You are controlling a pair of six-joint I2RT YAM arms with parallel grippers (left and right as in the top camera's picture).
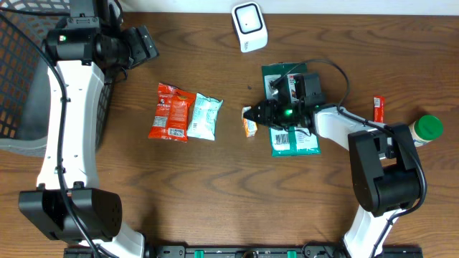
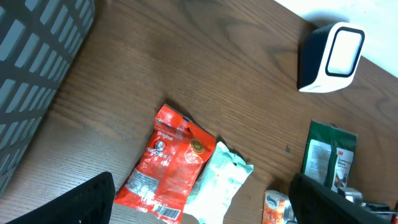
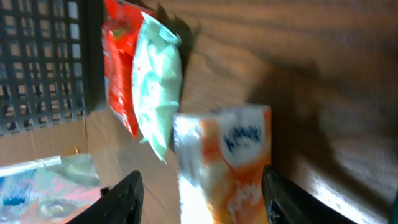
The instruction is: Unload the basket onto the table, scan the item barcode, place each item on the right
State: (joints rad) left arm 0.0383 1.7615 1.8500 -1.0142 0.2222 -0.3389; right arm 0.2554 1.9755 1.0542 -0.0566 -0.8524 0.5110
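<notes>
A small orange tissue pack lies on the wooden table just left of my right gripper. In the right wrist view the pack sits between the two black fingers with a gap on the left side only, so the right gripper is open around it. The white barcode scanner stands at the table's back edge and also shows in the left wrist view as the scanner. My left gripper hangs open at the back left, and in its own view the left gripper holds nothing.
A red snack bag and a pale green packet lie side by side at centre left. Green packets sit under the right arm. A small red sachet and a green-lidded bottle are at the right. A grey basket is at the left.
</notes>
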